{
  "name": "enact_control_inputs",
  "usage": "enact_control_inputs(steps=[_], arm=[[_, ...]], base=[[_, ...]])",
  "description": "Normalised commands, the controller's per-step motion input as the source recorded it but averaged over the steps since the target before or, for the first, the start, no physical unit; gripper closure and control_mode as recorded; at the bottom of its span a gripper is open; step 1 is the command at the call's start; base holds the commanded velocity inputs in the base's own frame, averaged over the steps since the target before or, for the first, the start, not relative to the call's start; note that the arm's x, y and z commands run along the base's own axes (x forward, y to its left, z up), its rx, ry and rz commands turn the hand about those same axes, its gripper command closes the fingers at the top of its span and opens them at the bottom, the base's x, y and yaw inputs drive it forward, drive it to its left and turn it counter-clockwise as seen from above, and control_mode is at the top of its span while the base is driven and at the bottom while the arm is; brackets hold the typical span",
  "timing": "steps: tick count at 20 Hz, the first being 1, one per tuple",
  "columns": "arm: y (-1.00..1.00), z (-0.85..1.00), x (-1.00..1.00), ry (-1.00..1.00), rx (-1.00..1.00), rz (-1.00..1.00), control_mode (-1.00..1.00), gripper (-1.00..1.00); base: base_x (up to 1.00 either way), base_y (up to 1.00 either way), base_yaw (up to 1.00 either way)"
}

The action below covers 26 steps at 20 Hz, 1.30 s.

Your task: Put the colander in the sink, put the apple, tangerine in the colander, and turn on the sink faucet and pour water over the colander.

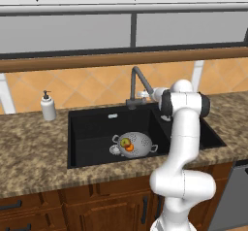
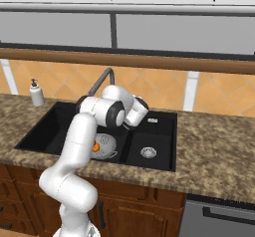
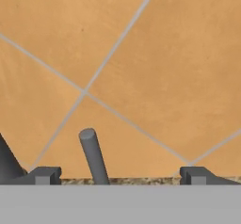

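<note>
The grey colander [image 1: 138, 142] sits in the large bowl of the black sink [image 1: 92, 128], holding the apple [image 1: 125, 141] and the tangerine [image 1: 130, 148]. In the right base view my arm covers part of the colander [image 2: 106, 145], and the tangerine [image 2: 94, 146] peeks out beside it. The dark sink faucet [image 1: 137, 79] rises behind the basin. My gripper [image 3: 120, 176] is open at the faucet's base, facing the orange tiles. The small side lever [image 3: 93, 156] stands between the fingertips [image 3: 44, 175], nearer the left one and touching neither. Water is out of view.
A white soap pump bottle [image 1: 47, 106] stands on the granite counter [image 1: 34, 152] left of the sink. The smaller bowl with its silver drain [image 2: 148, 152] lies to the right. A dishwasher front [image 1: 236, 196] sits at the lower right. A wooden sill [image 1: 121, 60] runs above the tiles.
</note>
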Motion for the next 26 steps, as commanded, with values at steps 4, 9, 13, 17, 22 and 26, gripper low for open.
enact_control_inputs(steps=[4,9,13,17,22,26], arm=[[0.0,-0.01,0.07,0.0,0.0,0.02,-1.0,-1.0],[0.0,0.0,0.08,0.0,0.0,0.01,-1.0,-1.0],[0.0,0.0,0.02,0.0,0.0,0.01,-1.0,-1.0],[0.0,0.0,0.01,0.0,0.0,0.01,-1.0,-1.0],[0.0,0.0,0.08,0.0,0.0,0.0,-1.0,-1.0],[0.0,0.0,0.22,0.0,0.0,0.0,-1.0,-1.0]], base=[[0.0,0.0,0.0],[0.0,0.0,0.0],[0.0,0.0,0.0],[0.0,0.0,0.0],[0.0,0.0,0.0],[0.0,0.0,0.0]])
